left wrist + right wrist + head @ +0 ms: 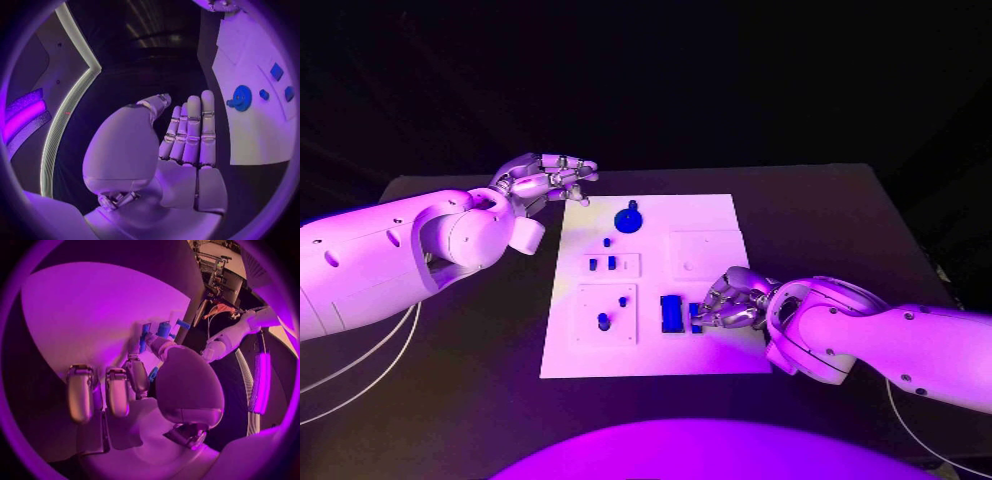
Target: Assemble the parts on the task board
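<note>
The white task board [707, 215] lies mid-table. On it sit a round blue knob [629, 217], small blue pegs [607, 241] in the left-hand pockets, and an upright blue block [672, 313]. My right hand [733, 300] is held over the board's near right part, its fingertips down beside the block. A small blue part [153, 374] sits between its thumb and a finger, seemingly pinched. My left hand [548, 180] hovers off the board's far left corner, holding nothing. In the left wrist view its fingers [190, 132] lie straight, with the knob [240, 96] beyond them.
The board carries raised square plates, one bare [704, 252] just beyond my right hand. Black table [444, 400] surrounds the board on all sides. Thin cables [365, 370] trail under my left arm.
</note>
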You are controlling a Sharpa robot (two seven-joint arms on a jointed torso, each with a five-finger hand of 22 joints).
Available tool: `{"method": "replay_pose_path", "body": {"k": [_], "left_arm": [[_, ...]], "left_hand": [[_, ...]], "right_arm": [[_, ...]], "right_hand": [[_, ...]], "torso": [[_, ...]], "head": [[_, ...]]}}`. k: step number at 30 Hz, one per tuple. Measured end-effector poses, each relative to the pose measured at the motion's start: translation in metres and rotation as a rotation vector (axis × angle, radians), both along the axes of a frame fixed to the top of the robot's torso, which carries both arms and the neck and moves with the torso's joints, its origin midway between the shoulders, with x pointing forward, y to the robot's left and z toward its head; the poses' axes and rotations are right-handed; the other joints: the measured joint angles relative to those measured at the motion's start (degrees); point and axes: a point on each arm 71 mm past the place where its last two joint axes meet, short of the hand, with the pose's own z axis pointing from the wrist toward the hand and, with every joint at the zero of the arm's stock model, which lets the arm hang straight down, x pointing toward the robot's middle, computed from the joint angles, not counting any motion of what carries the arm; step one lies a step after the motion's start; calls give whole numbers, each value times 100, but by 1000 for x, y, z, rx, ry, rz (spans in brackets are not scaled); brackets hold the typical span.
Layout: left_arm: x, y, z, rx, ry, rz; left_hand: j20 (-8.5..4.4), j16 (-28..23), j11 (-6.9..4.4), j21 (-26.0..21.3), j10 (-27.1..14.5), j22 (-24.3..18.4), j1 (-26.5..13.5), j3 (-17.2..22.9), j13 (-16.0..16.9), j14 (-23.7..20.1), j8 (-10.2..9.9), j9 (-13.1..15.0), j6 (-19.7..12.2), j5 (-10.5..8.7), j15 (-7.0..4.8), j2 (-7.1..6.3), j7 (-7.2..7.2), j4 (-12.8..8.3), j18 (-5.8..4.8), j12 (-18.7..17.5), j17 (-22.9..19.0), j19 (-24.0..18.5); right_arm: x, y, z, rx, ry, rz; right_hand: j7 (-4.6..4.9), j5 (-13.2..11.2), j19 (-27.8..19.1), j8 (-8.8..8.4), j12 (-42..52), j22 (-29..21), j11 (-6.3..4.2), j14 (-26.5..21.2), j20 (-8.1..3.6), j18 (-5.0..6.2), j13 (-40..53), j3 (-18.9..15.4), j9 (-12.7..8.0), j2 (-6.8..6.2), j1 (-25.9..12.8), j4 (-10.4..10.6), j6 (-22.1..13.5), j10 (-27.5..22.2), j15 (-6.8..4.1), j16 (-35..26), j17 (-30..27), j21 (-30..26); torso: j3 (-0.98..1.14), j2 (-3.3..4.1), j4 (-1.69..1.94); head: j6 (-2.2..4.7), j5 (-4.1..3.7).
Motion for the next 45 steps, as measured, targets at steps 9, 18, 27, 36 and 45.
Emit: {"method": "replay_pose_path", "body": {"k": [9, 18, 27, 36, 45], "left_arm": [[0, -1, 0, 0, 0, -1], [0, 0, 0, -2, -1, 0], [3, -3, 0, -24, -20, 16], [14, -2, -4, -45, -65, 101], [27, 7, -11, -53, -110, 229]], "left_hand": [[0, 0, 0, -25, 0, -11, 0, -16, -5, 0, 0, -1, 0, 0, 0, 46, 0, 16, 0, 0, 0, 0], [0, 0, -21, -25, -21, -12, 0, -16, -5, 0, 21, -1, 0, 0, 0, 46, 0, 15, 0, 0, 0, 0], [22, 0, -21, -73, -21, -45, -4, -56, -4, 0, 32, 6, 0, 0, 0, 42, 0, 88, -1, 66, 0, 22], [285, -1066, 105, -1301, -210, -758, -54, -159, -169, -1211, 118, 14, -230, 0, 257, -13, -42, 367, -2, 18, -517, -719], [715, -3562, 305, -3541, -392, -2393, 160, -470, -624, -1719, 149, -292, -482, 0, 614, -7, -91, 645, -1, -778, -1499, -1230]], "right_arm": [[1, -1, 0, 5, -7, 7], [9, -9, 18, 59, -82, -10], [54, -37, 44, 252, -252, -117], [117, -68, 53, 439, -372, -254], [163, -97, 56, 592, -445, -381]], "right_hand": [[6, -8, 0, -39, 0, 0, 0, 0, 0, 0, 0, -24, -26, 7, 6, 0, 22, 0, 0, 0, -1, -64], [140, 164, -24, -171, -944, -1, 122, -12, 47, 142, -70, -429, -57, -160, -55, 231, -239, -405, 83, -254, -1, -1191], [364, 852, -851, -254, -2892, -2, 330, -97, 251, 538, -1277, -863, 0, -171, 265, 516, -837, -1540, 284, -1126, -781, -4017], [683, 448, -2218, -479, -4739, -1826, 732, -1921, 670, 805, -3553, -871, -417, 21, 807, 793, -1316, -2766, 696, -4506, -3847, -7398], [850, 392, -3208, -1096, -5979, -3988, 1005, -2782, 1180, 804, -6016, -973, -1105, 182, 1157, 828, -1086, -2660, 1124, -7205, -5152, -7965]], "torso": [[1, -1, -2], [-5, -15, -9], [-55, -113, -24], [-93, -248, -6], [-87, -361, 3]], "head": [[-72, -2], [-87, 0], [82, -7], [404, -1], [793, 13]]}}
